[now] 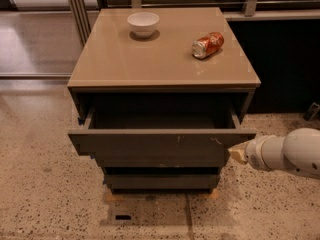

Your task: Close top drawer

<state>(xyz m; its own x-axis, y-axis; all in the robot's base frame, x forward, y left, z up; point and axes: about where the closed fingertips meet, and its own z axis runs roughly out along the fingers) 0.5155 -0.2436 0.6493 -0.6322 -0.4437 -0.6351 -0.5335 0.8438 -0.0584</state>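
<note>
The top drawer [160, 144] is the widest, dark grey-brown one, with a flat front and pale scuffs right of centre. It stands part-way out of the cabinet, and a strip of its shallow inside [160, 121] shows. My gripper [237, 154] comes in from the right on a white arm [287, 154]. Its pale tip is against the right end of the drawer front.
The cabinet's tan top [165, 59] holds a white bowl [143, 23] at the back and a red can [207, 44] lying on its side at the right. Two narrower drawer fronts [160, 176] sit below. Speckled floor [45, 199] surrounds the cabinet, and a dark wall [285, 64] stands at the right.
</note>
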